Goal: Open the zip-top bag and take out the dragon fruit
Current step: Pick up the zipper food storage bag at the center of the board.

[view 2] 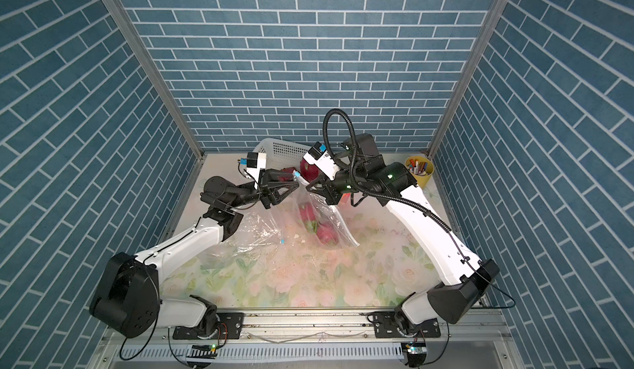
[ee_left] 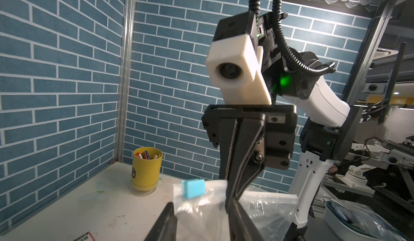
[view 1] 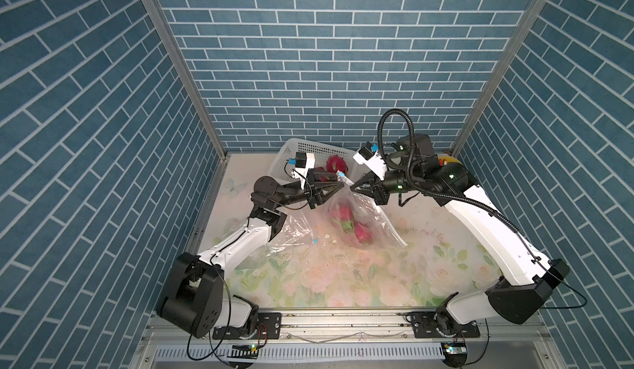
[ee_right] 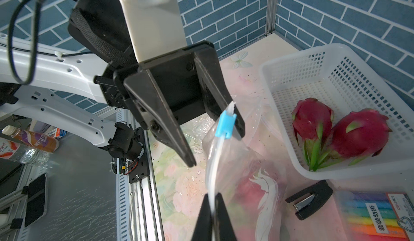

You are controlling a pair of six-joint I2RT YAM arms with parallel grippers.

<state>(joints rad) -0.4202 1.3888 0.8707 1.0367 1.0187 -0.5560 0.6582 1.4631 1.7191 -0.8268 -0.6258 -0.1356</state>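
1. Right gripper (view 1: 352,188): clamped tight on the zip strip of the zip-top bag (view 1: 377,223). It holds the bag's top edge up above the table (view 1: 343,281). In the right wrist view I see its fingers (ee_right: 224,219) pinching the white strip from both sides.
2. Left gripper (view 1: 339,187): jaws partly apart, straddling the blue slider (ee_right: 225,125) at the end of the strip. One finger sits right behind the slider and the other stands clear of it, so I read nothing as gripped.
3. Zip-top bag: it hangs from the strip between the two grippers. Its lower part rests on the table toward the far edge, about midway between the left and right edges and just in front of the white basket (view 1: 291,149). I cannot tell how far the zip is parted.
4. Dragon fruit (view 1: 344,217): inside the bag, two pink pieces lying low in it, close together.
5. White basket: at the far edge, holding two other fruits (ee_right: 312,118) side by side.
6. Second clear bag (view 1: 274,233): lying near the left edge, partly under the left arm.
7. Yellow cup (view 2: 419,173): in the far right corner, upright, filled with pens.
8. Black stapler (ee_right: 311,201) and marker pack (ee_right: 369,213): on the table just beside the basket, in the right wrist view only.
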